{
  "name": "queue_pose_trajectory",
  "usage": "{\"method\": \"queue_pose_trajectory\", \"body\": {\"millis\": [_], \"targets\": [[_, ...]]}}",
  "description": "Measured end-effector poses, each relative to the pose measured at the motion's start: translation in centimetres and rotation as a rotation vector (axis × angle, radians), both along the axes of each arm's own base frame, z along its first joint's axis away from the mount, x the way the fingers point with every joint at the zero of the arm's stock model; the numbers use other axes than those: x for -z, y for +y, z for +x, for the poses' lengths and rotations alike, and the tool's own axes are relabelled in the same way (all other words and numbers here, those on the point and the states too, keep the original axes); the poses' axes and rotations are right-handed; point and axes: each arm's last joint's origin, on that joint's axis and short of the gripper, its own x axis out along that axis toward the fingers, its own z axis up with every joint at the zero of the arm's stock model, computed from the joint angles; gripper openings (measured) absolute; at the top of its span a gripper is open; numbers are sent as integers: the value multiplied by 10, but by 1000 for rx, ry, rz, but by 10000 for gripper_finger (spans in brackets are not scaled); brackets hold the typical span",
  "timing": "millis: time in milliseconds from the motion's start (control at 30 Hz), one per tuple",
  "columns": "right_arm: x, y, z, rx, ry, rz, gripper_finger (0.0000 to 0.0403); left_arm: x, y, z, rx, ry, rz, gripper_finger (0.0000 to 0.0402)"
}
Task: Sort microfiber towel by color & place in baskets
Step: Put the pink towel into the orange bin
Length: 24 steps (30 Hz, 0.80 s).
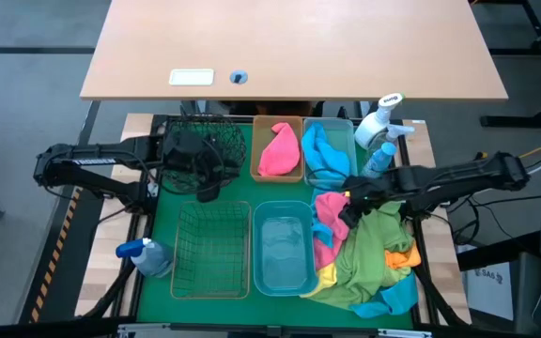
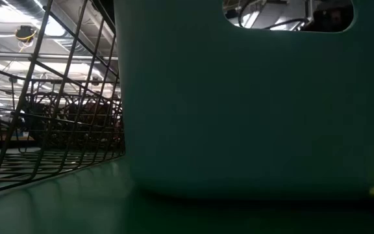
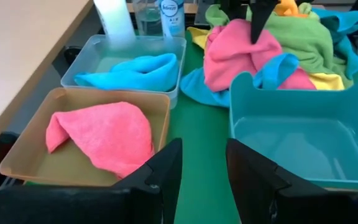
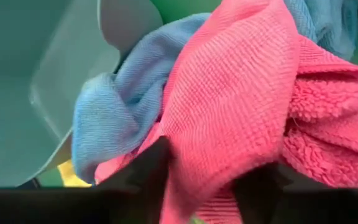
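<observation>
Green mat [image 1: 242, 192] covering the work table, a bare wooden desk [image 1: 289, 42] standing behind it. Sitting on the mat: mesh basket [image 1: 222, 131], amber bin [image 1: 262, 167] holding a pink towel [image 1: 280, 150], pale bin [image 1: 346, 131] holding a blue towel [image 1: 325, 155], wire basket [image 1: 212, 249], blue bin [image 1: 283, 249]. Lying heaped just right of the blue bin: towel pile [image 1: 369, 253] mixing pink, green, yellow, orange and blue. Standing by the pale bin, two spray bottles [image 1: 380, 127]; standing at the mat's left edge, a third [image 1: 144, 253]. Right gripper [image 4: 210, 186] pressing down into a pink towel [image 4: 241, 99] atop the pile, fingers [image 4: 145, 171] straddling a fold, not clearly clamped. Left gripper [image 3: 202, 171] hovering by the mesh basket, jaws apart, holding nothing.
</observation>
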Motion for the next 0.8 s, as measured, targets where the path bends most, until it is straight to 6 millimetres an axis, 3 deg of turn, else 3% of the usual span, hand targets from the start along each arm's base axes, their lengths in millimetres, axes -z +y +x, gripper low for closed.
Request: {"method": "queue_pose_trajectory", "body": {"millis": [133,200,400,800], "targets": [[0,0,1,-24,-9,-12,45,0,-3,0,13,0,0,119],[-3,0,1,-29,-20,-14,13,0,-4,0,18,0,0,119],[-46,1,7,-57,-178,-19,14,0,-6,1,27,0,0,119],[-180,-8,0,-23,-643,-369,4,0,-6,1,22,-2,4,119]]}}
